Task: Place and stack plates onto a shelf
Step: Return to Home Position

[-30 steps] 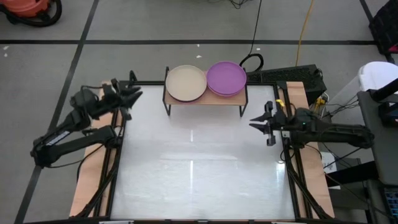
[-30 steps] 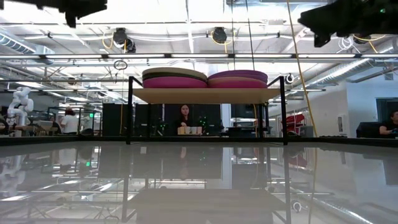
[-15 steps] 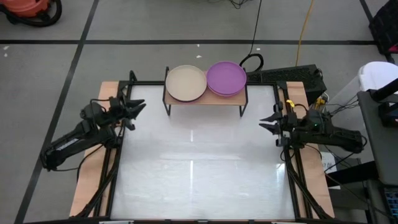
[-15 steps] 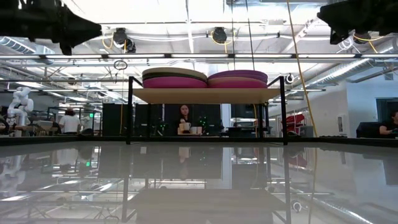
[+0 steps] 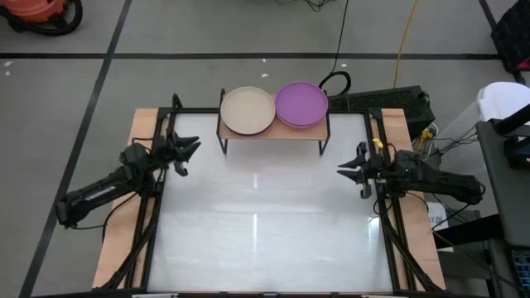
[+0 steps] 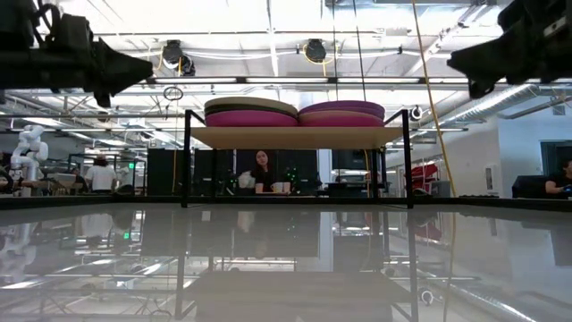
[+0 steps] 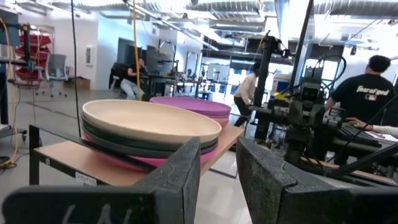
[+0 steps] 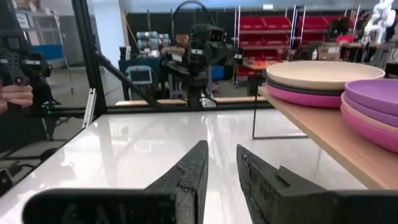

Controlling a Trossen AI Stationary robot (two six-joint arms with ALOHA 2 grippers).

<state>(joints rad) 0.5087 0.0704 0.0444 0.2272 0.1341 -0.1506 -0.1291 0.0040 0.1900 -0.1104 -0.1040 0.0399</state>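
The shelf (image 5: 273, 132) stands at the table's far edge on thin black legs. Two stacks of plates rest on its wood top. The left stack has a beige plate (image 5: 247, 110) on top, with black and magenta plates (image 6: 250, 118) under it. The right stack has a purple plate (image 5: 301, 103) on top, over pink ones (image 6: 341, 119). My left gripper (image 5: 190, 149) hovers over the table's left edge, its fingers a narrow gap apart, pointing at the shelf (image 7: 62, 158). My right gripper (image 5: 341, 169) hovers over the right edge, also narrowly open, empty.
The white tabletop (image 5: 265, 223) lies between the two arms, framed by black rails and wood side strips (image 5: 116, 248). A black cable loop (image 5: 335, 81) and a dark box (image 5: 389, 99) sit beyond the far edge. People (image 6: 261, 170) are in the room behind.
My left gripper has come down and moved toward the table's near edge and a little to the right. My right gripper has dropped lower at the table's right edge. The plates and shelf have stayed put.
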